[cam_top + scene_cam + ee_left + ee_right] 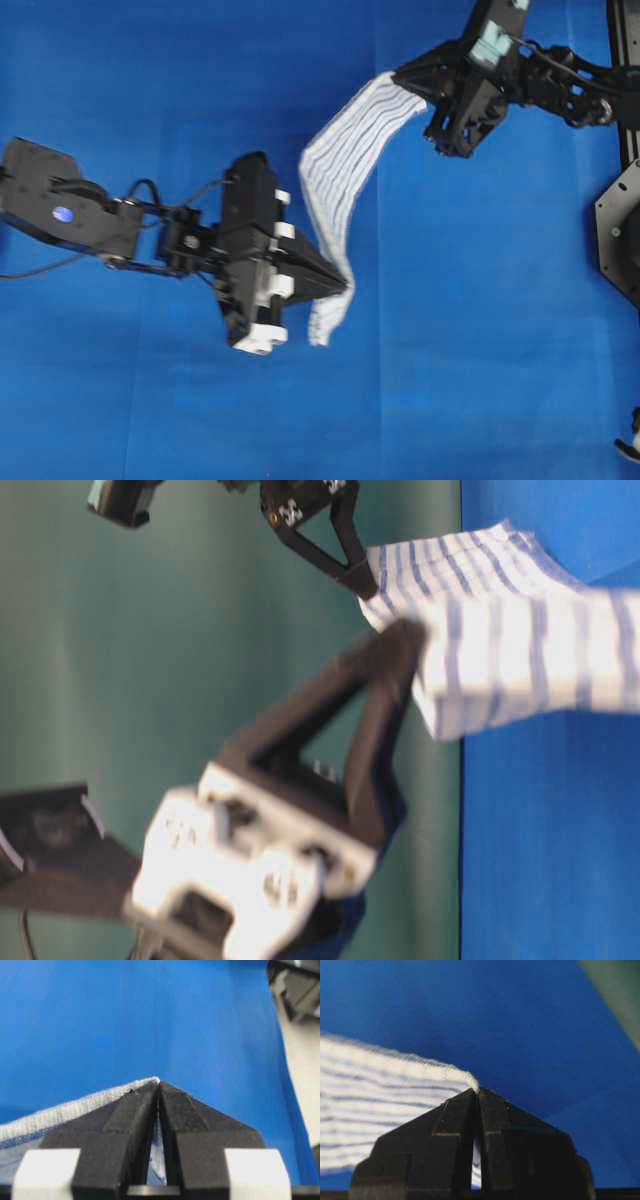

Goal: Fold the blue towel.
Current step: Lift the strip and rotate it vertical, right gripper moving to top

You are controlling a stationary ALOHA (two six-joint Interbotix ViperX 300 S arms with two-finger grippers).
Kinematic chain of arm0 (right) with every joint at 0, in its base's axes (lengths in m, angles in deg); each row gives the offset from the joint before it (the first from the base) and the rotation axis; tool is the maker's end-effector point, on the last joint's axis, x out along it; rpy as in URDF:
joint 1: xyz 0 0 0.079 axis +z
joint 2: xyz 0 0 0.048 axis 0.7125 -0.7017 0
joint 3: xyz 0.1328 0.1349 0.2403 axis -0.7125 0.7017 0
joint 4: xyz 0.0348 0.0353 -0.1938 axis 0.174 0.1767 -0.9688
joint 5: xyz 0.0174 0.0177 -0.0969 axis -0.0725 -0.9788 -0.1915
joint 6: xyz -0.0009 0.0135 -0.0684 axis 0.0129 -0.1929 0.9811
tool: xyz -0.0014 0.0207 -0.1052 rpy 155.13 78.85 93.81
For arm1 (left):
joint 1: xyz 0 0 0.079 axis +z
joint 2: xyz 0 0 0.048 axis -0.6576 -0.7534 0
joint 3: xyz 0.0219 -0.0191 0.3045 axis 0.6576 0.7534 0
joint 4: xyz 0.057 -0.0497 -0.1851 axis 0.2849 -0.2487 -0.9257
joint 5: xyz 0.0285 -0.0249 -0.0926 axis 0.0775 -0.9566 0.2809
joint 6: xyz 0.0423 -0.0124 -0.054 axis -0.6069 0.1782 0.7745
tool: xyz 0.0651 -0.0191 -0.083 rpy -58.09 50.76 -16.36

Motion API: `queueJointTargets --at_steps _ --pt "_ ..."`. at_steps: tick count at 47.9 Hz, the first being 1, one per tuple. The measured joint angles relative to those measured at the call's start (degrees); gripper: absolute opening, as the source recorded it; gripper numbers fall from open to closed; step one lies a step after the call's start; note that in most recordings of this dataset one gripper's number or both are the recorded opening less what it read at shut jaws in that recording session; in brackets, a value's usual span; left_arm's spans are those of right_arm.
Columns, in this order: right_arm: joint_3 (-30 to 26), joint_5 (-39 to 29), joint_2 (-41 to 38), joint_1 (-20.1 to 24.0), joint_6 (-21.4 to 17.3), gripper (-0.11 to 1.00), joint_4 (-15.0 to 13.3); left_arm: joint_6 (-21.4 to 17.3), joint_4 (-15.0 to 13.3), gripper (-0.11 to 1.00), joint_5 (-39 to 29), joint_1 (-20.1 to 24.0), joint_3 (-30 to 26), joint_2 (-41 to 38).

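The blue towel [340, 170], white with thin blue stripes, hangs as a curved band between both arms above the blue table covering. My left gripper [345, 287] is shut on a corner near the towel's lower end; a short tail [325, 322] droops below the grip. My right gripper [418, 85] is shut on the towel's upper end. In the left wrist view the towel's hem [75, 1110] runs left from the closed gripper [159, 1082]. In the right wrist view the striped cloth [385, 1105] spreads left of the closed gripper [477, 1091]. The table-level view shows the towel [500, 630] pinched by both.
The blue table covering [480, 350] fills the overhead view. A black arm base and mount [620, 230] stand at the right edge. The left arm's body [60, 200] lies at the left. A green wall [150, 630] backs the table-level view.
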Motion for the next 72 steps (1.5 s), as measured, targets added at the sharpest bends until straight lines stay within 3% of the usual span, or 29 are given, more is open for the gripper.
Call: queueJointTargets --at_steps 20,33,43,61,72 --pt "-4.22 -0.70 -1.49 -3.25 4.04 0.03 0.00 -0.53 -0.09 0.02 5.27 0.00 -8.70 -7.65" --pt "-4.66 -1.32 -2.29 -3.78 4.57 0.03 -0.09 -0.62 -0.09 0.02 7.03 -0.26 -9.49 -9.67" --pt "-7.91 -2.72 -6.50 -3.78 5.01 0.03 -0.79 -0.62 -1.23 0.02 11.07 -2.02 -6.59 -9.76" --pt "-14.06 -3.78 -16.26 -3.69 5.36 0.03 -1.58 -0.53 -7.47 0.02 15.12 -4.31 0.09 -9.40" --pt "-17.05 -3.87 -19.51 -3.52 5.36 0.03 -1.67 -0.44 -9.49 0.02 17.58 -5.27 3.43 -8.17"
